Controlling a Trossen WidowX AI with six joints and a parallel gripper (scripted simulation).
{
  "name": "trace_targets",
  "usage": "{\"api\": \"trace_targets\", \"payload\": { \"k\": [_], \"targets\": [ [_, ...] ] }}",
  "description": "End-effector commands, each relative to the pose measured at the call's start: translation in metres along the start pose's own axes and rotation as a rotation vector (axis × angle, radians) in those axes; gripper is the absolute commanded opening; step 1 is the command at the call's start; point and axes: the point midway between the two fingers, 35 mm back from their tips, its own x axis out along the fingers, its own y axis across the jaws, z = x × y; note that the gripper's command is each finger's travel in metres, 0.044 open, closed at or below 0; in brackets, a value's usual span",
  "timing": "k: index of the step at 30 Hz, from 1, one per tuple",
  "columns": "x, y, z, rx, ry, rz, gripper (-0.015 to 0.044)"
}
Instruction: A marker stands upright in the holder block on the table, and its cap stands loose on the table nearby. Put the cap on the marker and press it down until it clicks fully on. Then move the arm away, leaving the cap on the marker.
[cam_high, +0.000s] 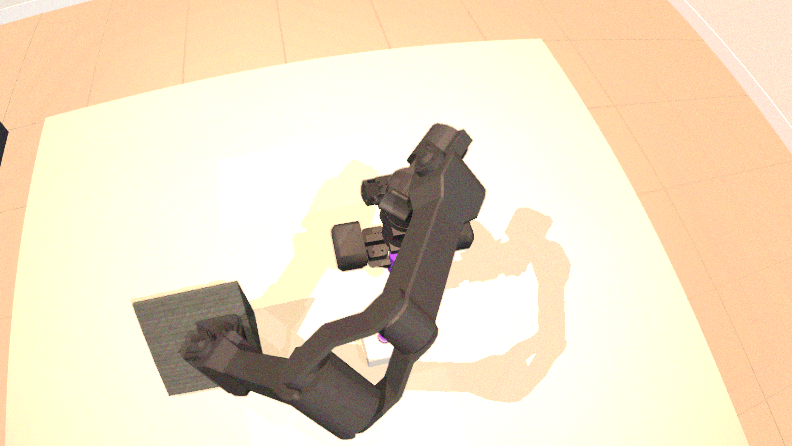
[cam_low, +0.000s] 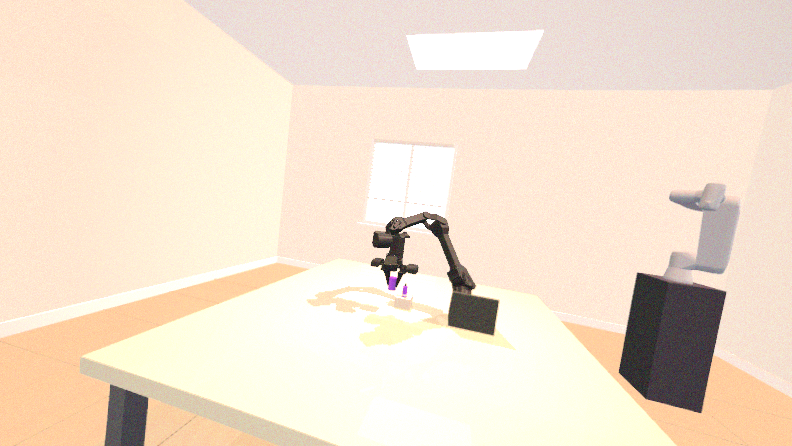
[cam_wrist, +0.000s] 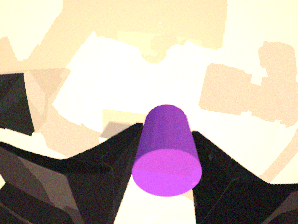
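Bright, washed-out warm light; jagged arm shadows on table (cam_high: 110, 166); top view edges bowed.

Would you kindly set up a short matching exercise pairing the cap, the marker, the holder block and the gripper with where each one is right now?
Things:
1. cap
2. marker
3. holder block
4. gripper

Places or states:
A. resting on the table
B. shut around a purple piece
C. held above the table
D. standing upright in a white piece

Pairs: 1-C, 2-D, 3-A, 4-B
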Motion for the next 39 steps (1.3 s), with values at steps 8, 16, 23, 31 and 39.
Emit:
{"api": "trace_targets", "payload": {
  "k": [8,16,23,31,39],
  "targets": [
    [-0.011,0.01,-0.031,-0.008,0.005,-0.002,0.0],
    [-0.018,0.019,-0.054,-0.009,0.006,-0.001,0.0],
    [-0.023,0.028,-0.072,-0.009,0.007,0.0,0.0],
    [-0.026,0.037,-0.089,-0.01,0.008,0.0,0.0],
    [-0.02,0.037,-0.089,-0.01,0.008,0.0,0.0]
  ]
}}
